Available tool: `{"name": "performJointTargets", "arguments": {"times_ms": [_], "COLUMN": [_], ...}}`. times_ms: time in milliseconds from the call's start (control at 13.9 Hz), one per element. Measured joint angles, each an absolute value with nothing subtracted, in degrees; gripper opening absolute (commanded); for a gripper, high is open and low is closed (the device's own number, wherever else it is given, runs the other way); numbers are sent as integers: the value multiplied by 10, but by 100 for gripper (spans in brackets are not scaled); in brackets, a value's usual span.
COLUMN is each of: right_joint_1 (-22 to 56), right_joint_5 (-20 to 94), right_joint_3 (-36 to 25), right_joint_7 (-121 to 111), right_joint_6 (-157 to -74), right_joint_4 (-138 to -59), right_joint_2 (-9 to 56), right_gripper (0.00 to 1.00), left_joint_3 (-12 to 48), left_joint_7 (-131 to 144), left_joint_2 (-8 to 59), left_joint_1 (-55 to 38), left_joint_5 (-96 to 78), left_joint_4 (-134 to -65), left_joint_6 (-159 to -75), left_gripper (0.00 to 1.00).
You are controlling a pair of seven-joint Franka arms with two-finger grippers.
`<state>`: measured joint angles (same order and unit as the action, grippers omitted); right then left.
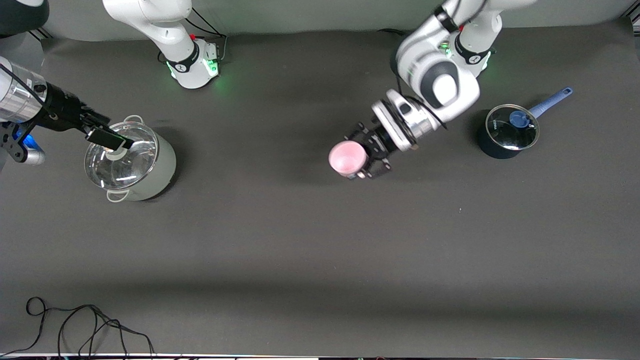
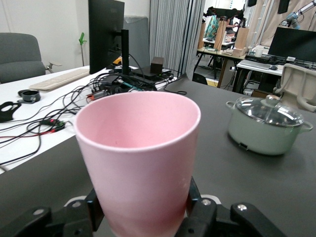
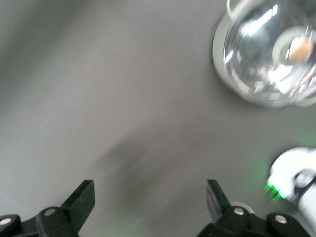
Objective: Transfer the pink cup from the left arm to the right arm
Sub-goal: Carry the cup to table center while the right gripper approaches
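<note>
Dark matting covered the table (image 1: 300,260) where the left gripper (image 1: 367,157) pinched the pink cup (image 1: 347,157) aloft, while the right gripper (image 1: 107,140), fingers spread, hung seemingly over the pale pot (image 1: 160,170).

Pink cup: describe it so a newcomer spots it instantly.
Follow the left arm to the left gripper over mid-table: its fingers clamp the pink cup. Unlike the pale green pot and blue saucepan, it is small, lidless and handleless.
</note>
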<state>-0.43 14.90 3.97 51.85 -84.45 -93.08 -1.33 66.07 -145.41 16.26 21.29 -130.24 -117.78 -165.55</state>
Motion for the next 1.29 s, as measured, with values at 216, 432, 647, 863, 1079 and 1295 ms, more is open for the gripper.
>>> {"name": "performJointTargets", "arguments": {"times_ms": [216,432,647,863,1079,1295], "right_joint_1": [31,90,151,211,260,301], "right_joint_5": [203,244,261,265,265,261], "right_joint_3": [45,49,50,51,51,51], "right_joint_7": [680,851,987,1108,1168,1169], "right_joint_6": [-844,-846,-866,-912,-934,-936], "right_joint_4": [-914,-863,-808,-769,-721,-677], "right_joint_2": [-7,33,80,116,157,199], "right_gripper": [100,100,100,100,100,100], "left_joint_3": [678,678,677,677,676,676], "left_joint_7": [-1417,-1397,-1391,-1389,-1388,-1388], "left_joint_2": [159,159,159,159,159,159], "left_joint_1": [175,157,151,150,150,149], "left_joint_5": [-1303,-1303,-1303,-1303,-1303,-1303], "left_joint_4": [-1125,-1099,-1088,-1088,-1088,-1086], "left_joint_6": [-1731,-1760,-1769,-1772,-1772,-1772], "left_gripper": [32,32,32,32,33,34]}}
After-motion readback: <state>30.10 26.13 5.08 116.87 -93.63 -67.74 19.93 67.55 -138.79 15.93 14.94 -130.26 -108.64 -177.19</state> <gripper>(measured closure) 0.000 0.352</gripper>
